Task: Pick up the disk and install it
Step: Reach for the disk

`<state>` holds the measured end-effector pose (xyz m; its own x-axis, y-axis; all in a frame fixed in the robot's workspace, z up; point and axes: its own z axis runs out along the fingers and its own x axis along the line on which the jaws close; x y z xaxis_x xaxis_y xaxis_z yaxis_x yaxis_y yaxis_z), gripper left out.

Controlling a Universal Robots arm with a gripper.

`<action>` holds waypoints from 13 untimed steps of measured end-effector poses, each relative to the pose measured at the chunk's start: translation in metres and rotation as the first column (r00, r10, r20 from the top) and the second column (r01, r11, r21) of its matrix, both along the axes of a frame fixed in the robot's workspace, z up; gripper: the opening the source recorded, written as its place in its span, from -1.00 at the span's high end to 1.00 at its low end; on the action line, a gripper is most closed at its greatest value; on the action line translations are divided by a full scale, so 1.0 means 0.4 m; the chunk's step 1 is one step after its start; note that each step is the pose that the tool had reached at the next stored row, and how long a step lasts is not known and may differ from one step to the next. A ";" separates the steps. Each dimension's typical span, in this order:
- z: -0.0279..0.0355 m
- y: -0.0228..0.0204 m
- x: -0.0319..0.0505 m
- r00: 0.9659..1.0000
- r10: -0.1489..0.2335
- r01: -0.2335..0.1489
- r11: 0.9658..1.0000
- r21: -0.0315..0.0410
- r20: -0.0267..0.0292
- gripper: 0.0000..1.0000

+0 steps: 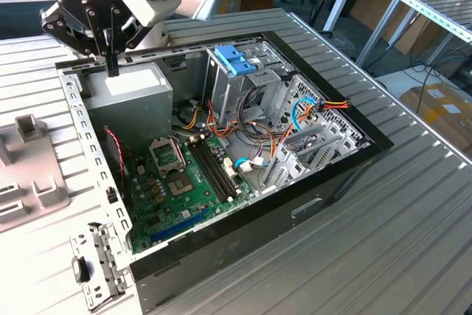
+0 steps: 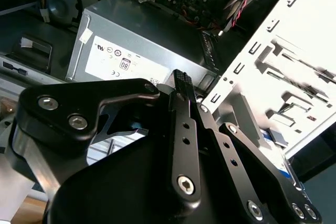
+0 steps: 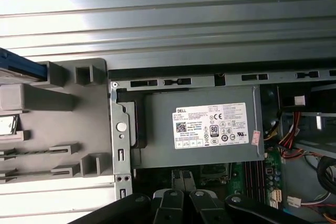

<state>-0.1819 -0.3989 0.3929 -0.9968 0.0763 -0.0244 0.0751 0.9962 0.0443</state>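
Item: claw, fingers together, nothing held, poised above the power supply at one corner of the open case. Disk: in the first wrist view, standing edge-on in the grey holder on the bench, just beside the case, not yet grasped. Handling note: a sound pick likely needs fingers parted, squared across the flat faces, clear of the holder's posts

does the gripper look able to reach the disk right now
Probably yes: the disk stands edge-on in the grey holder outside the case, uncovered, and the gripper hangs over the power supply nearby.
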 end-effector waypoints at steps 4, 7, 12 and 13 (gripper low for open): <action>0.000 0.000 -0.011 1.000 0.000 0.000 1.000 0.000 0.000 0.79; 0.000 0.000 -0.019 1.000 0.000 0.000 1.000 0.000 0.000 0.79; 0.000 0.000 -0.029 1.000 0.000 0.000 1.000 0.000 0.000 0.79; 0.000 0.000 -0.031 1.000 0.000 0.000 1.000 0.000 0.000 0.79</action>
